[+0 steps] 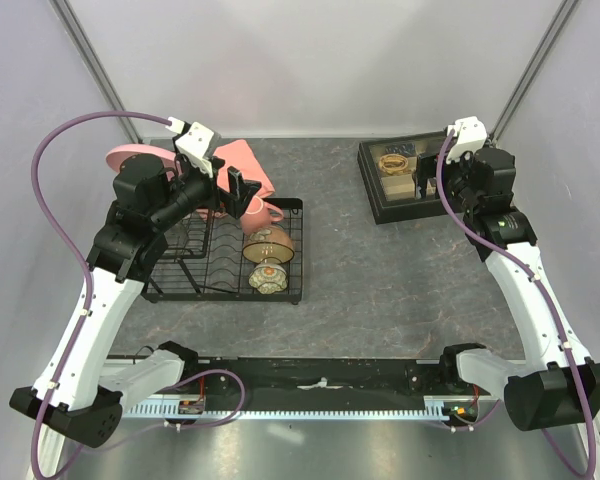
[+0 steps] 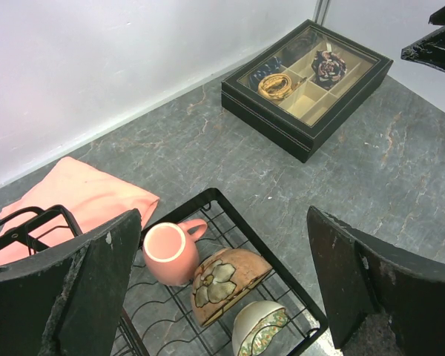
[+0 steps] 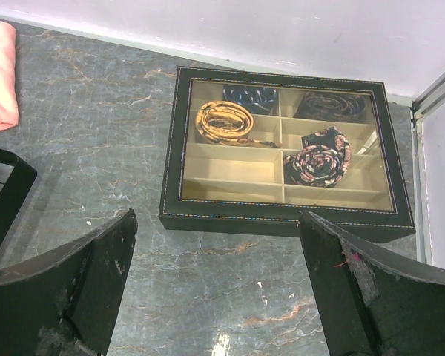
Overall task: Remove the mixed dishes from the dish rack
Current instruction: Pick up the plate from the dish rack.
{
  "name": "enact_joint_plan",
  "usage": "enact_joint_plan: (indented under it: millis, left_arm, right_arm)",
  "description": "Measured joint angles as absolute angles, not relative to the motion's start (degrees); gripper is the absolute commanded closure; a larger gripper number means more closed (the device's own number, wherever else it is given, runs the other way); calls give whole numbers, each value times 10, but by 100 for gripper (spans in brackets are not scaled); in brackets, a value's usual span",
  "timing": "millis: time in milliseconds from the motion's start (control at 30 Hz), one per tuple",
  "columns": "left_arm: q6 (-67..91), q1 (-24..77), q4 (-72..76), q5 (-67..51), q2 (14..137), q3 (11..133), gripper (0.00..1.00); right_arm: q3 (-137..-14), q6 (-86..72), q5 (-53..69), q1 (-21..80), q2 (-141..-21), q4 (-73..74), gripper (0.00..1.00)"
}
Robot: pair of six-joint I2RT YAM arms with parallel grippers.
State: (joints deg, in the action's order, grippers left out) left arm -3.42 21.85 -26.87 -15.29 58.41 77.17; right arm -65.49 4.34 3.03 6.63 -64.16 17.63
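Overhead, the black wire dish rack [image 1: 195, 270] is sitting left of centre, holding a pink handled mug [image 1: 258, 210] and a brown floral-lined bowl [image 1: 270, 243], with the left gripper [image 1: 238, 192] hovering above. Left wrist view: its claw is gaping wide. Right wrist view: the right gripper [image 3: 216, 222] is gaping wide over a black compartmented tray [image 3: 267, 222].

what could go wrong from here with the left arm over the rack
The open left gripper hovers near the pink handled mug, which sits close beside the brown flower-painted bowl; a descending finger could knock the bowl. Fingers might also snag the black wire dish rack.
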Motion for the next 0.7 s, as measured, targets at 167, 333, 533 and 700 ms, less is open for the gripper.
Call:
enact_joint_plan:
  millis: [167, 333, 533, 700]
  left_arm:
    - [-34, 219, -269, -153, 584, 772, 1]
    - [-34, 219, -269, -153, 584, 772, 0]
    - [-37, 219, -289, -147, 595, 788, 1]
    - [-70, 219, -332, -133, 608, 835, 1]
  right_arm:
    - [-655, 43, 31, 66, -642, 176, 2]
    - [-655, 43, 32, 66, -642, 176, 2]
    - [-655, 43, 39, 66, -642, 176, 2]
    - [-655, 43, 48, 66, -645, 176, 2]
